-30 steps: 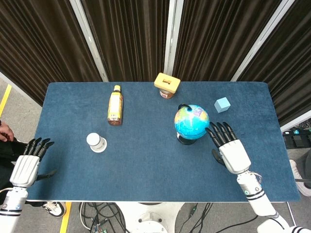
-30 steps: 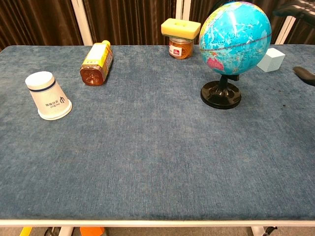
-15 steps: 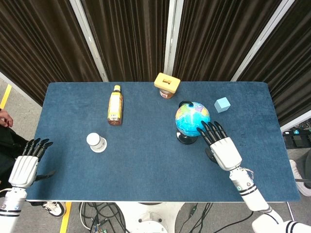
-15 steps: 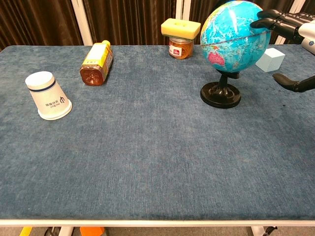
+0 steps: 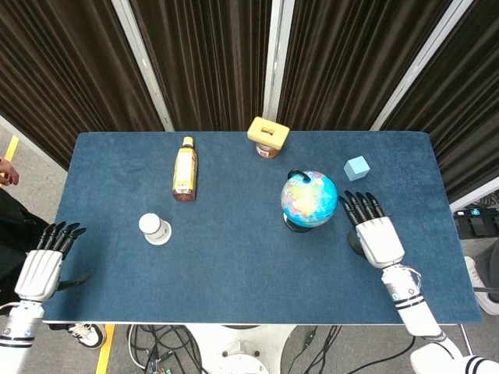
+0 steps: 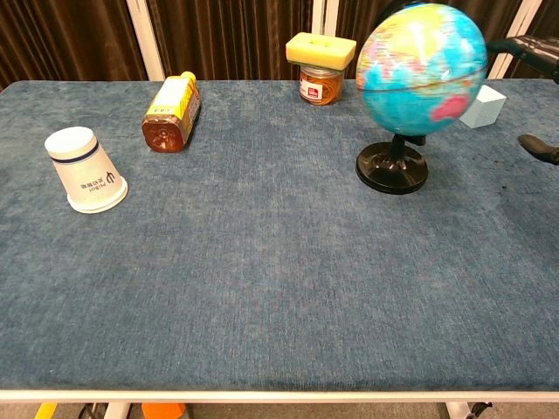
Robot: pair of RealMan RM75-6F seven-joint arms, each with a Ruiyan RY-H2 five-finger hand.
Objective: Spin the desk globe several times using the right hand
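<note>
The desk globe (image 5: 309, 199) (image 6: 422, 70), blue with coloured land patches, stands on a black round base (image 6: 392, 168) right of the table's middle. Its surface looks smeared in the chest view. My right hand (image 5: 373, 232) is just right of the globe, fingers spread, a small gap between fingertips and ball; only its fingertips (image 6: 534, 44) and thumb show at the chest view's right edge. My left hand (image 5: 47, 261) hangs open past the table's front left corner, holding nothing.
A yellow bottle (image 5: 185, 169) lies on its side at back left. A white paper cup (image 5: 154, 228) stands upside down at front left. A jar with a yellow sponge on top sits at the back, a light blue cube (image 5: 357, 167) beyond the globe.
My right hand swept onto the globe half a second ago and has now drawn back to the right, off it. The globe's map has turned; the left hand stayed put.
</note>
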